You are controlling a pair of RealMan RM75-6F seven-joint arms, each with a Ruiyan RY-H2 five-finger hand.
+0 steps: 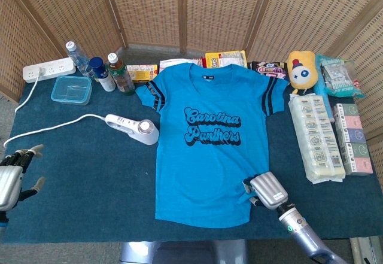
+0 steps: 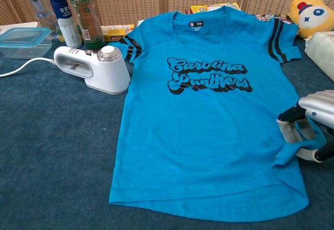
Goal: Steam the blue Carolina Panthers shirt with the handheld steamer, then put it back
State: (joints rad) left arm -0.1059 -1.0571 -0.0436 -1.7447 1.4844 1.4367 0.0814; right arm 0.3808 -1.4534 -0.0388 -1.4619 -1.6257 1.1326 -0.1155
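The blue Carolina Panthers shirt (image 1: 206, 138) (image 2: 209, 115) lies flat in the middle of the dark blue table, collar toward the far side. My right hand (image 1: 267, 191) (image 2: 308, 128) pinches the shirt's lower right hem, which is bunched and lifted into a fold. The white handheld steamer (image 1: 133, 127) (image 2: 94, 68) lies on the table just left of the shirt, its cord trailing left. My left hand (image 1: 13, 177) hovers at the table's left front edge, fingers apart, holding nothing; only the head view shows it.
Bottles (image 1: 109, 72) (image 2: 62, 13), a clear lidded box (image 1: 72, 89) and a power strip (image 1: 49, 69) stand at the back left. Snack packs line the back edge. A yellow plush toy (image 1: 302, 71) and boxed goods (image 1: 317, 137) fill the right side.
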